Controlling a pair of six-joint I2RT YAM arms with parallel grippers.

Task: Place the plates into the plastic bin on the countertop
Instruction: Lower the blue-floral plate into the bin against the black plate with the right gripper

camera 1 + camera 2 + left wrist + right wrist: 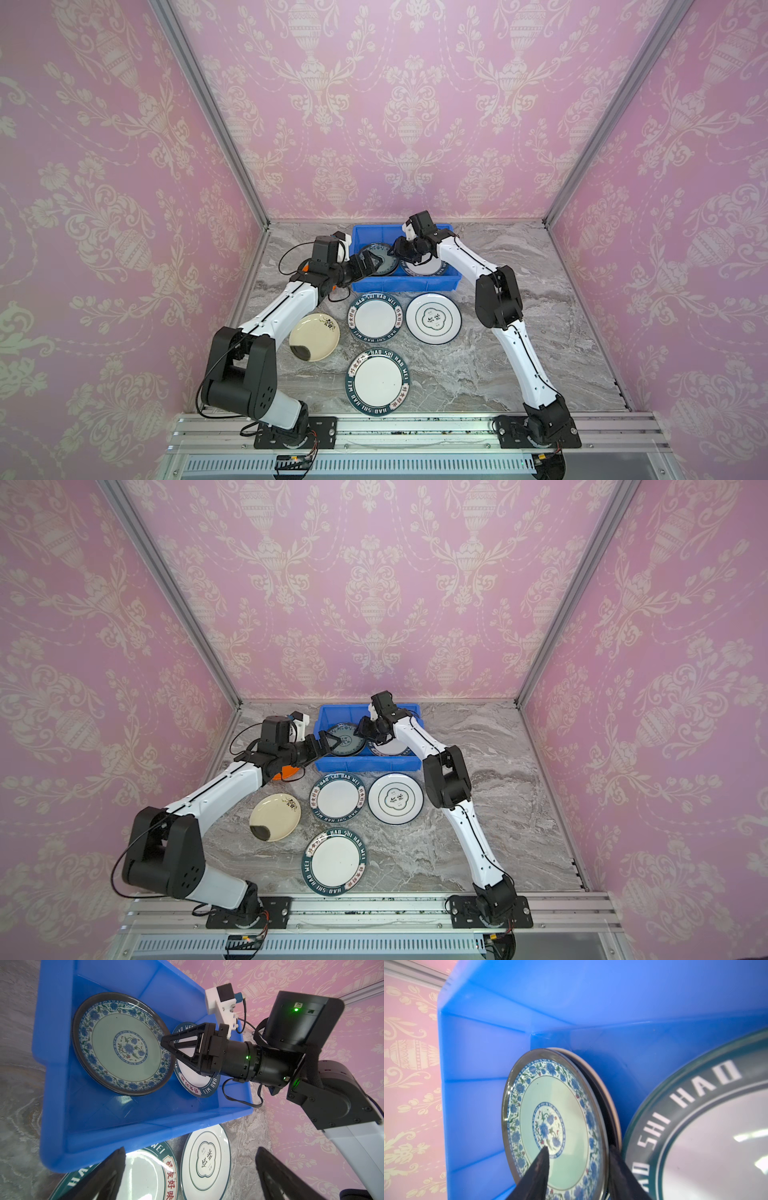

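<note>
Grey-veined marble countertop (498, 353) underlies all, where the jaws of the right gripper (578, 1148) stand parted astride the rim of the blue-flowered plate (122, 1043) (gripping or not, I cannot tell), a pale green, dark-edged disc lying atop a stack (600, 1093) in the blue bin (62, 1105), while the left gripper (190, 1150) gapes wide, empty, nearby.

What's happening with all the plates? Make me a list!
Bin: blue plastic bin on the countertop
In bin: blue-patterned plate topping a stack; third lettered plate beside it
On countertop: lettered plate near bin, frontmost lettered plate, emblem plate, cream floral plate, orange plate, partly hidden
Right gripper: open, astride blue-patterned plate's rim
Left gripper: open, empty
</note>
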